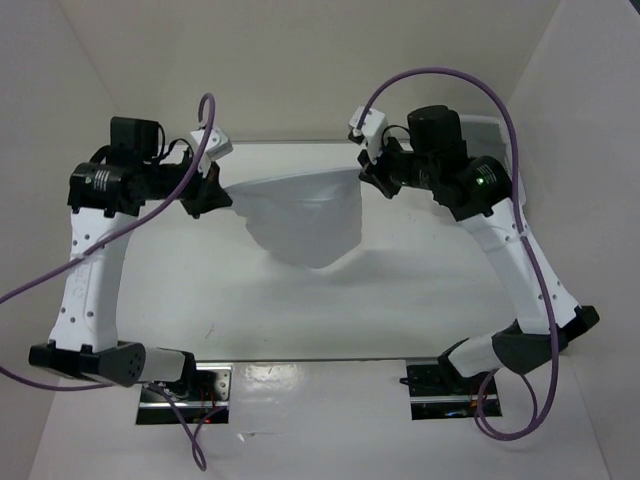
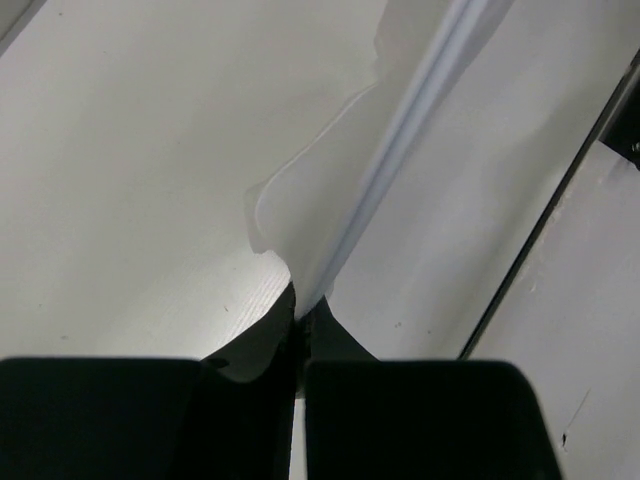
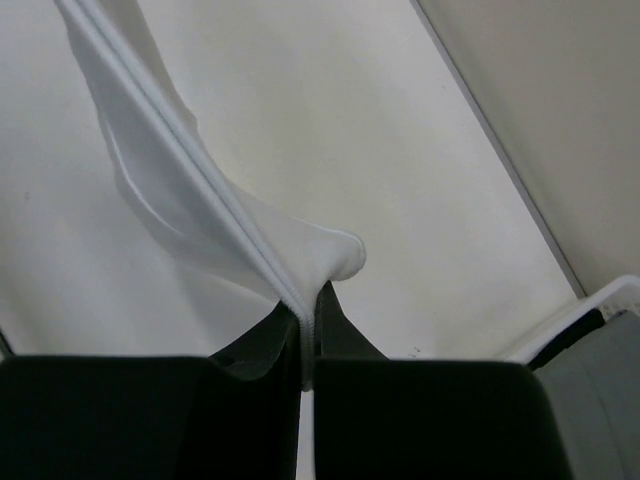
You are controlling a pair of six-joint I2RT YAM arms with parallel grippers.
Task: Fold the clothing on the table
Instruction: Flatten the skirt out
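A plain white tabletop (image 1: 200,300) is enclosed by white walls. Above its far half the clothing (image 1: 305,215) is held stretched and hanging, one top corner pinched in the closed left pincer (image 1: 226,193), the other in the closed right pincer (image 1: 366,177). Spreading is judged in hand; next, the hanging edge must be laid flat and the held edge carried over it.

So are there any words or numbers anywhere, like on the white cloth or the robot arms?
None can be read.
The soft white plain cloth carries no print, and the flat white tabletop shows no writing.
A tiny pale mark on the left arm's black joint is too small to read.
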